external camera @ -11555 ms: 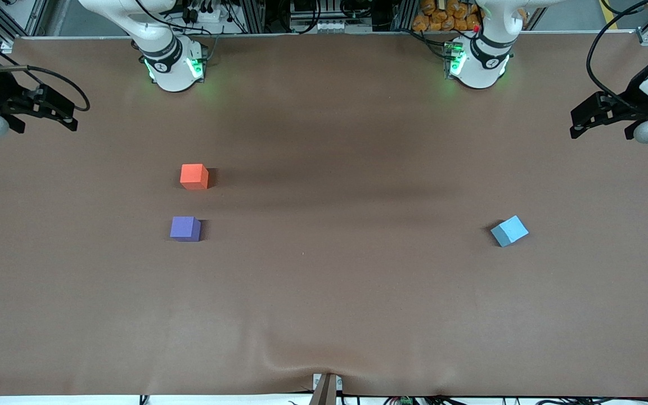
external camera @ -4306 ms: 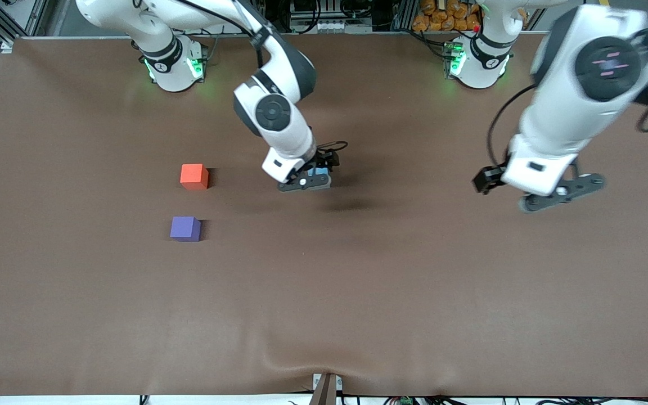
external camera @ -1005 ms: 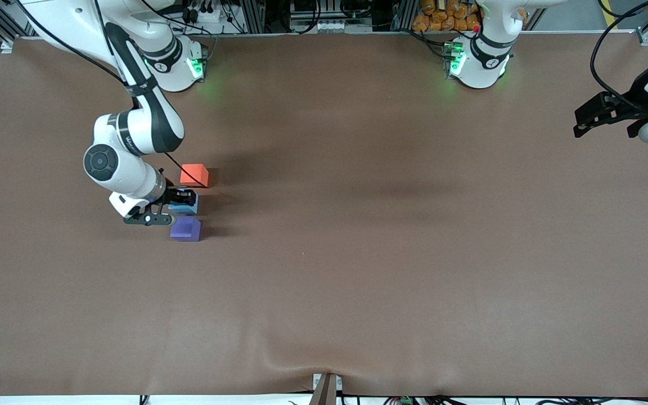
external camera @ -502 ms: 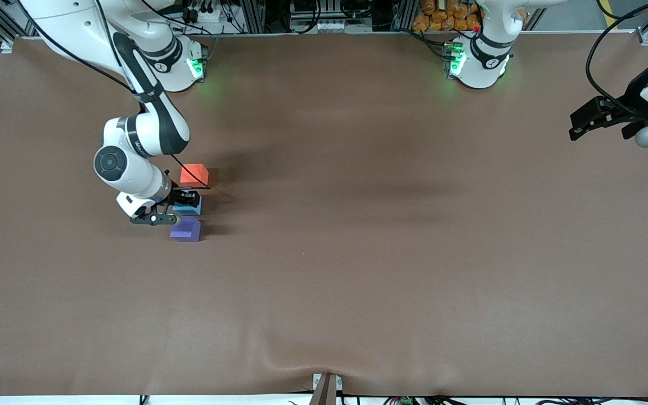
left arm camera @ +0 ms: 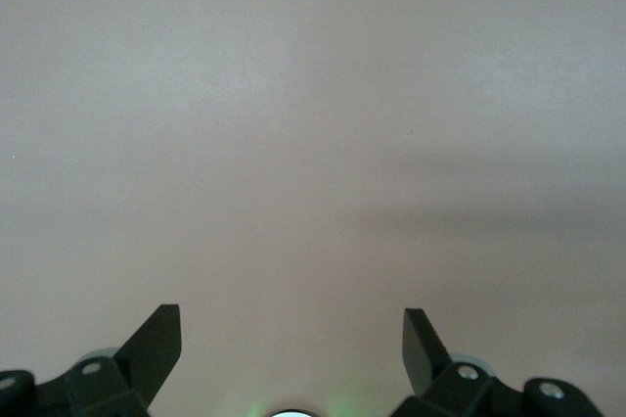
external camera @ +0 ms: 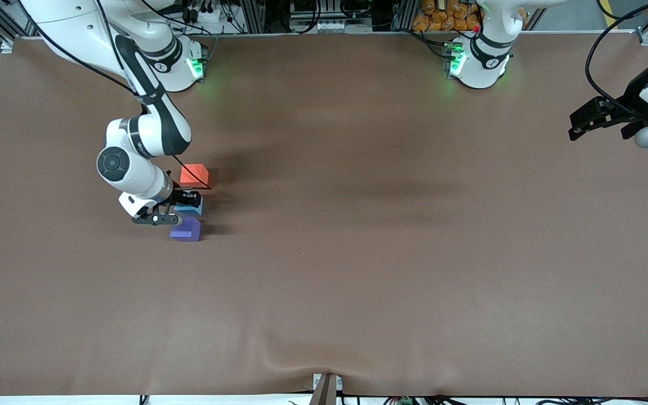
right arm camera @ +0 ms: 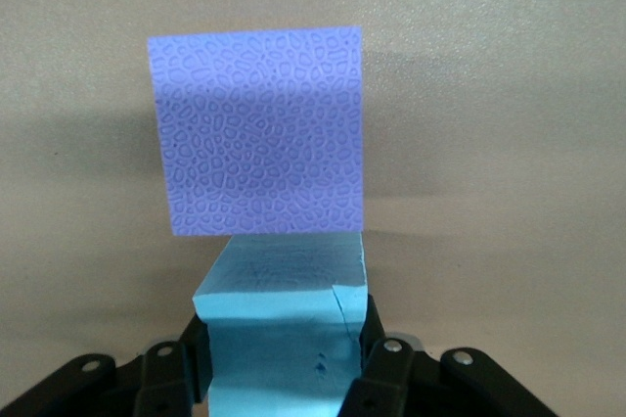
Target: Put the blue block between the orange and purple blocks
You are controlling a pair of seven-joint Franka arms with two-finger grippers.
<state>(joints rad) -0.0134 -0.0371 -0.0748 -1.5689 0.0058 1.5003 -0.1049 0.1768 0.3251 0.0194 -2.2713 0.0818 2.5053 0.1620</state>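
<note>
While the right gripper keeps its fingers clamped on the blue block, it has carried that cube from the left arm's end of the worktop all the way to the right arm's end, and over the last second it has crept only slightly toward the gap between the other two cubes. The blue block now sits in that gap, with the orange block just beside it toward the worktop's edge where the robot bases stand, and the purple block just beside it toward the edge nearest the front camera. The right wrist view shows the fingers pressed against two opposite faces of the blue cube, with the purple cube close ahead of it; whether the two touch cannot be told. Whether the blue block already rests on the brown table cover is also not clear.

The slowing suggests the carry is over and the placing is at its end: what seems left is to let go and lift clear without nudging either neighbour.

The left gripper waits with its fingers spread wide and nothing between them, over the worktop's edge at the left arm's end, near the corner on the robots' side.
</note>
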